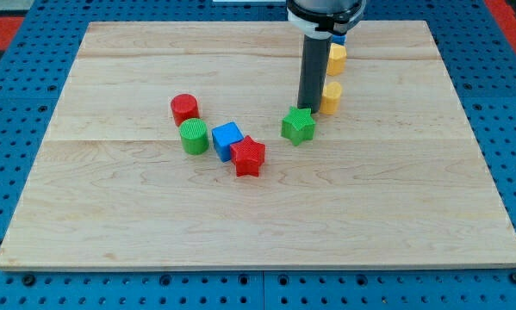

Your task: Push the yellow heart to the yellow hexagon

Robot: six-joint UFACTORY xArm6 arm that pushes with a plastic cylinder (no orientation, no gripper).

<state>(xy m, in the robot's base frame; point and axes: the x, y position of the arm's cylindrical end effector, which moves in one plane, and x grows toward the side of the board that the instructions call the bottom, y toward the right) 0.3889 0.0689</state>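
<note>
Yellow heart [331, 97]: you see it near the view's top, right of centre, just to the right of the rod; its left part is hidden behind the rod, so you cannot make out the heart outline, only a small yellow block with a lighter top face.
Yellow hexagon [336, 58]: it lies just above the heart toward the view's top, close to it, just right of the rod and below the arm's housing; its shape is also hard to read.
My tip [308, 108]: it meets the tabletop [395, 198] just to the left of the yellow heart and right above the green star [299, 126], apparently touching or nearly touching both.
Fingers: this arm carries none; it ends in the plain dark rod, holding nothing.
Other blocks: to the view's left you find a red cylinder [184, 108], a green cylinder [193, 136], a blue cube [226, 139] and a red star [248, 156], clustered well apart from the heart.
Blue block [338, 40]: a sliver shows above the hexagon.
</note>
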